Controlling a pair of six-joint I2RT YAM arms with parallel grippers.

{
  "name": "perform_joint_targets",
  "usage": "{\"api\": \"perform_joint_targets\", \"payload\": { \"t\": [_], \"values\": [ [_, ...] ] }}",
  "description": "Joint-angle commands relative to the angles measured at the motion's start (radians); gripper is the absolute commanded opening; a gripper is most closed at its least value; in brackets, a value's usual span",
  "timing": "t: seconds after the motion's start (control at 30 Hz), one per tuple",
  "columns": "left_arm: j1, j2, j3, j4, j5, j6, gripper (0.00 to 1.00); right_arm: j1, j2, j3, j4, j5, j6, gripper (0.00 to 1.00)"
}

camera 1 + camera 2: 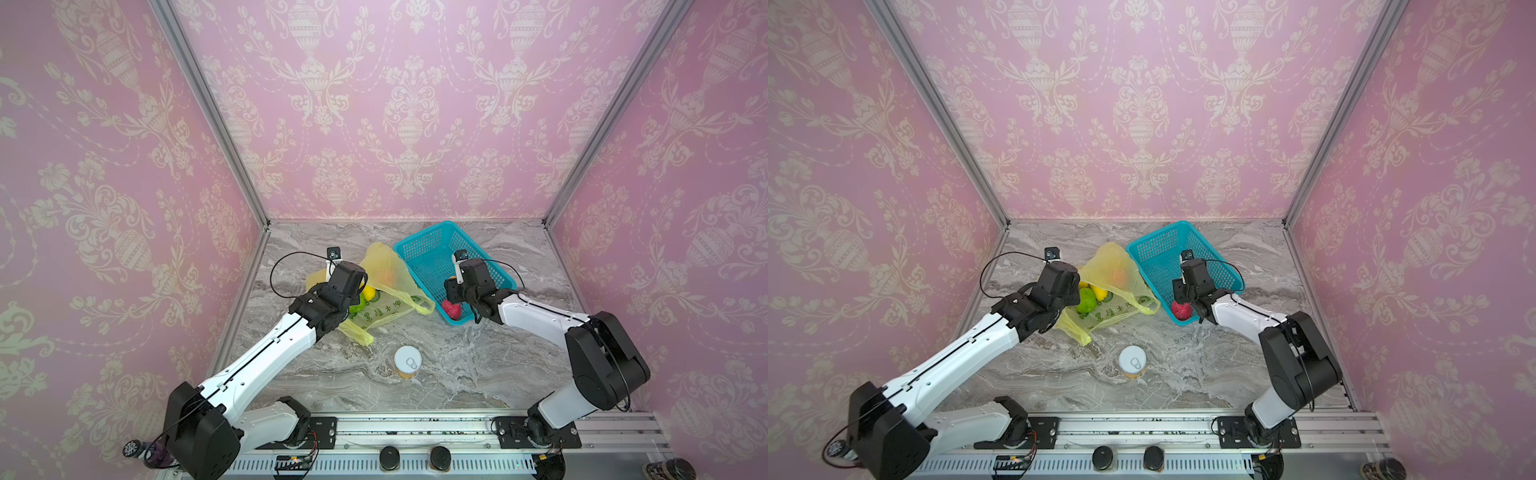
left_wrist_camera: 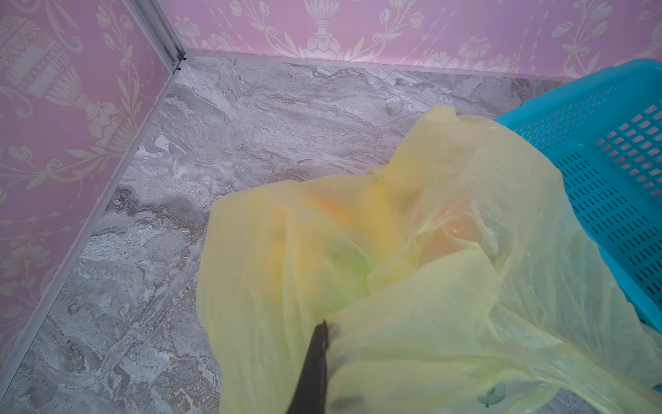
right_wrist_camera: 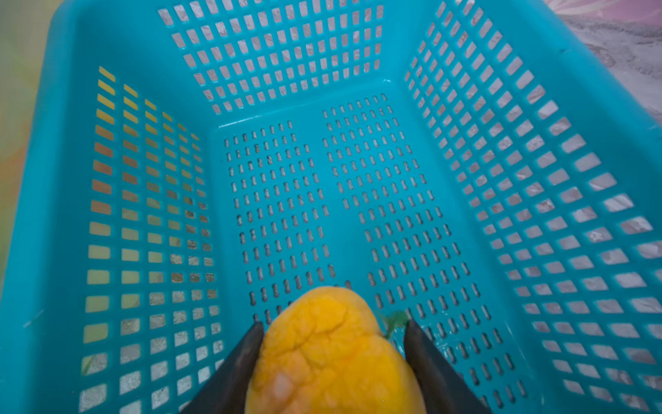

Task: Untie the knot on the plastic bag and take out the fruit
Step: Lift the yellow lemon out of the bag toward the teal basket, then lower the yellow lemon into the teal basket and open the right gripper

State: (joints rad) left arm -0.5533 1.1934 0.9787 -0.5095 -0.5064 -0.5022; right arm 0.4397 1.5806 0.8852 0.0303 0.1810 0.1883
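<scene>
Your knot looks undone. The two handles (image 1: 423, 306) lie apart, and the bag (image 1: 384, 262) gapes open on the table (image 1: 478, 374), right against the basket (image 1: 419, 249).

Your left gripper (image 2: 323, 328) has its jaws together, pinching the bag's film near the mouth.

Your right gripper (image 3: 333, 324) is clamped on an orange-yellow fruit (image 3: 329, 358), low inside the basket and close to its floor. I judge you are about to drop it there.

One pink-red fruit (image 1: 451, 309) already lies in the basket's near corner. That makes one out and one in hand.

Most of the work is left:
- A green fruit (image 1: 1086, 300) and a yellow one (image 1: 1099, 292) sit at the bag's mouth.
- An orange one (image 1: 1120, 275) shows through the film deeper in.
- You cannot tell whether more fruit hides under the folds.
</scene>
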Motion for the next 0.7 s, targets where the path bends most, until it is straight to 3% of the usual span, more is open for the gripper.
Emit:
{"api": "perform_joint_targets", "payload": {
  "t": [0.0, 0.2, 0.37, 0.67],
  "values": [
    [0.006, -0.02, -0.01, -0.006, 0.011, 0.007, 0.0, -0.006, -0.031, 0.023, -0.098, 0.047, 0.046, 0.14],
    [0.005, -0.046, -0.023, 0.004, 0.023, -0.001, 0.0, -0.006, -0.062, -0.021, -0.167, 0.164, 0.082, 0.14],
    [0.006, -0.058, -0.035, 0.016, 0.008, 0.004, 0.0, -0.006, -0.108, -0.082, -0.119, 0.143, 0.091, 0.25],
    [0.006, -0.05, -0.029, 0.009, -0.003, 0.005, 0.0, -0.019, 0.01, 0.023, -0.209, 0.16, 0.107, 0.3]
  ]
}}
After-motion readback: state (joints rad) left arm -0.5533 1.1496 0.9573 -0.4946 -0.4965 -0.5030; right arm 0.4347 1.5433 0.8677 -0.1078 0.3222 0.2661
